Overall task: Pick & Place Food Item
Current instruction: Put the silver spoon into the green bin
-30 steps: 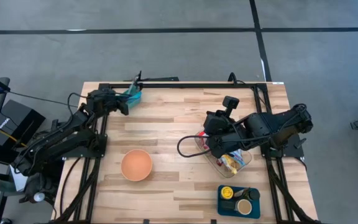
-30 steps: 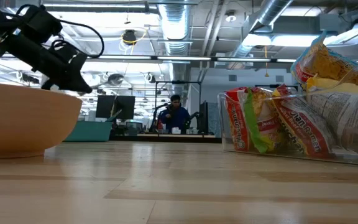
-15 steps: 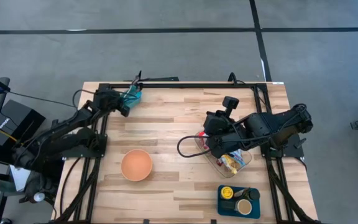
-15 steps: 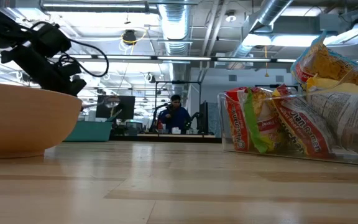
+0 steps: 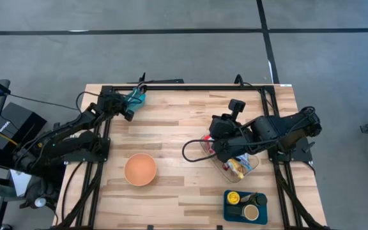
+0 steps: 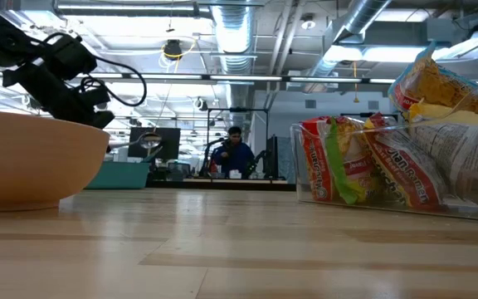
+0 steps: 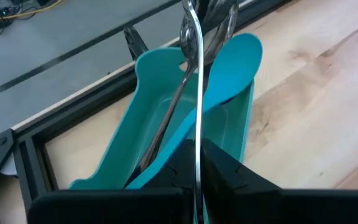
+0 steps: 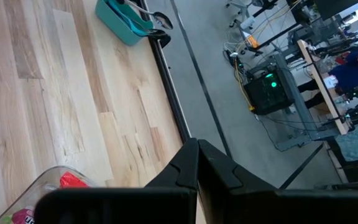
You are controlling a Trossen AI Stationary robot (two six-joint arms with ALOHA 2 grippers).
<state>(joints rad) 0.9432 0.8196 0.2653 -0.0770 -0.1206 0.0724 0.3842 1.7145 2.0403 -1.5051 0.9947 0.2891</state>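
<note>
My left claw [image 7: 197,163] was clenched on a thin metal utensil handle [image 7: 197,93] held above the teal plastic caddy [image 7: 185,118] just ahead, which had other metal cutlery in it.

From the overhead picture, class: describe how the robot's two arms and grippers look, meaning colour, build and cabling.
Both arms are black, built of jointed segments. The left gripper and the right gripper each end in two dark, wedge-shaped fingers. Black cables loop loosely along both arms. No markings are readable.
</note>
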